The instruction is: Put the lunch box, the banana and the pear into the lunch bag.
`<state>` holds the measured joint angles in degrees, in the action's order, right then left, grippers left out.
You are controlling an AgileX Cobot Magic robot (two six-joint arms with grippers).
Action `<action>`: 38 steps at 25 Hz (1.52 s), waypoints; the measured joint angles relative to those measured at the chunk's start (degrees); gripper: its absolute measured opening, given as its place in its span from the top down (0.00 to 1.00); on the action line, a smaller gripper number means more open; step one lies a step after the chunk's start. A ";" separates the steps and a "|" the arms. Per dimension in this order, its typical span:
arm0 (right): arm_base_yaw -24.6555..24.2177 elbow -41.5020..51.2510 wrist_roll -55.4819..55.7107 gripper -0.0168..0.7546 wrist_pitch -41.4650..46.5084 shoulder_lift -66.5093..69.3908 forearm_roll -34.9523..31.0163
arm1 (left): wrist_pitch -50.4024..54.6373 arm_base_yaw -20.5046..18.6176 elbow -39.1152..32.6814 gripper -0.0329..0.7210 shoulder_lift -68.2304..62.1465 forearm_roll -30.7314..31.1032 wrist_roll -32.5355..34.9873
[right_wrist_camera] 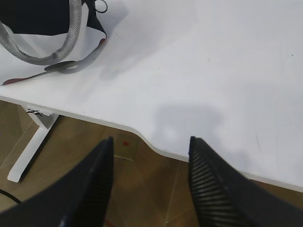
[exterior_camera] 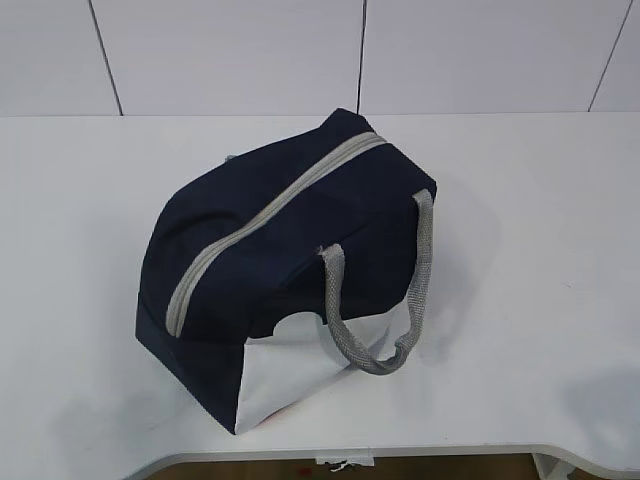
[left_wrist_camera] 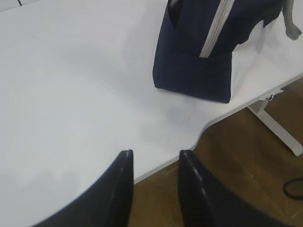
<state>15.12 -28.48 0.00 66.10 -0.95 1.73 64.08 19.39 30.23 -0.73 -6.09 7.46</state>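
Lunch bag [exterior_camera: 290, 270]: navy fabric, boxy, standing on the white table [exterior_camera: 540, 250] near its front edge. I see the grey zipper [exterior_camera: 265, 215] running diagonally along the top, closed as far as I can follow it. A grey webbing handle [exterior_camera: 385, 300] loops down over the white side panel [exterior_camera: 320, 375] that faces my exterior camera.

Left gripper [left_wrist_camera: 155, 163]: hanging over the front edge of the table, well apart from the bag, which sits at the upper right of my left wrist view. Fingers [left_wrist_camera: 120, 189] parted by a narrow gap, nothing between them.

Right gripper [right_wrist_camera: 150, 151]: also at the table's front edge, above wooden floor [right_wrist_camera: 147, 189]. Fingers [right_wrist_camera: 213, 189] partly open, empty. The bag's handle and a ring zipper pull [right_wrist_camera: 100, 6] show at the upper left of my right wrist view, well apart from the fingers.

Lunch box, banana, pear: I find none of them in any view; the bag's inside is hidden, so I cannot tell whether they lie in it.

Table leg [left_wrist_camera: 272, 125]: white, below the front edge.
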 joint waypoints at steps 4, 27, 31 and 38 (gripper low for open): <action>0.00 0.00 0.00 0.47 0.00 0.00 -0.04 | 0.00 0.00 0.00 0.63 0.00 -0.09 0.00; -10.90 0.00 0.00 0.47 -0.44 0.00 -0.14 | 0.00 -14.23 0.00 0.63 0.00 -1.14 0.00; -10.90 0.00 0.00 0.47 -0.44 0.00 -0.14 | 0.00 -14.32 0.00 0.64 0.00 -1.30 0.00; -10.90 0.00 0.00 0.47 -0.44 0.00 -0.14 | 0.00 -14.32 0.00 0.63 0.00 -1.40 0.00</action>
<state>4.22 -28.48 0.00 65.66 -0.95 1.59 64.08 5.08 30.23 -0.73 -7.49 7.46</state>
